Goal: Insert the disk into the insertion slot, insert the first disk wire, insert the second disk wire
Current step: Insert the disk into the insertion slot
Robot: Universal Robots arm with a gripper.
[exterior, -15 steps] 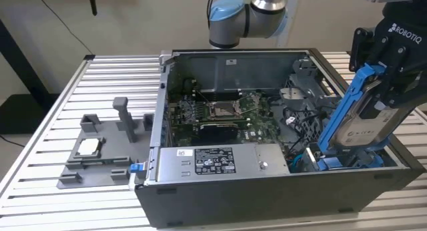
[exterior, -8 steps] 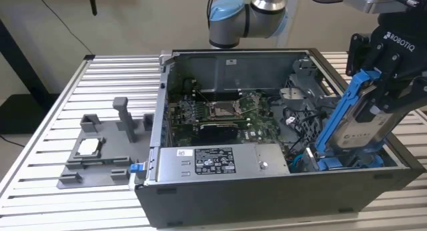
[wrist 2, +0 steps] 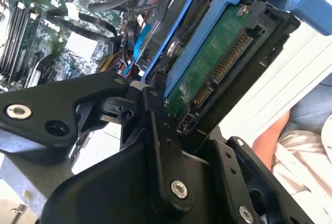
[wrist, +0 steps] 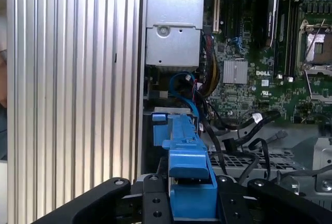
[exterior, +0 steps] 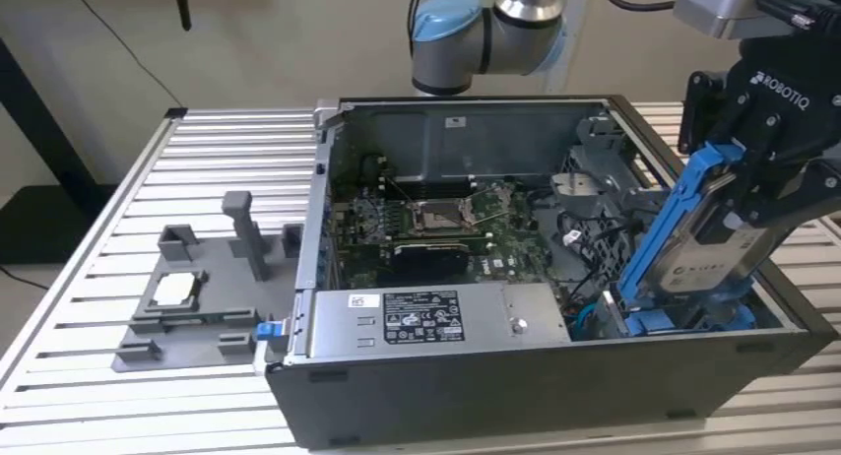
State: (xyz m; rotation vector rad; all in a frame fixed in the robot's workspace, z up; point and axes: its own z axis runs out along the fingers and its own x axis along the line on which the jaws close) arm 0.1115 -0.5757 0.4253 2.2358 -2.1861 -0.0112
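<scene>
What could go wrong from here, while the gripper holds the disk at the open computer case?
1. The gripper holds the disk tilted over the insertion slot; it might jam on the slot's edge.
2. Loose cables lie next to the slot and could get pinched under the disk.

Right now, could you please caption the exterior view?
The gripper holds the disk tilted, lower end inside the open computer case.

Open computer case (exterior: 526, 396), motherboard (exterior: 434, 219) inside, grey fixture (exterior: 197, 312) beside, slatted table (exterior: 79, 381)
</scene>
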